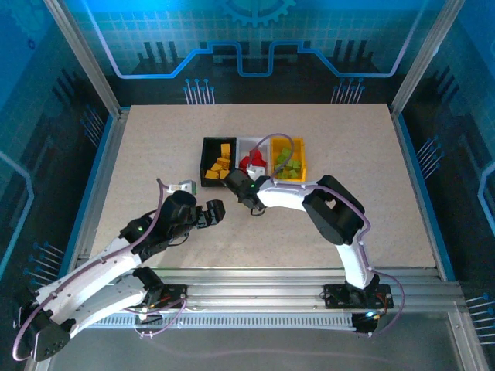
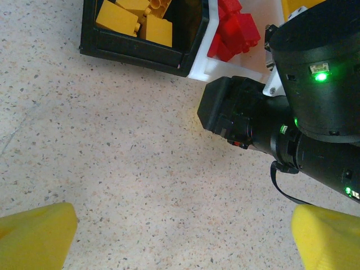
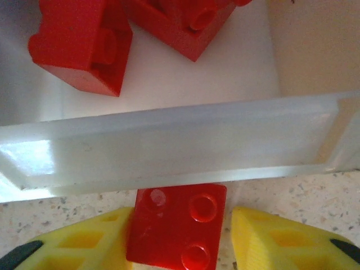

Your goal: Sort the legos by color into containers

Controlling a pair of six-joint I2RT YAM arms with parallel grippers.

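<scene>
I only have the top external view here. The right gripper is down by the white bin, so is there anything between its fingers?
Observer: Yes. On the right wrist view a red brick lies on the table between the fingers of the right gripper, just outside the near wall of the white bin.
Operator: Is it clamped?
Observer: I can't tell. The fingers flank it closely, with a sliver of table showing on one side.
Operator: And the left gripper?
Observer: On the left wrist view the left gripper is wide open above the table, with nothing between its fingertips.
</scene>
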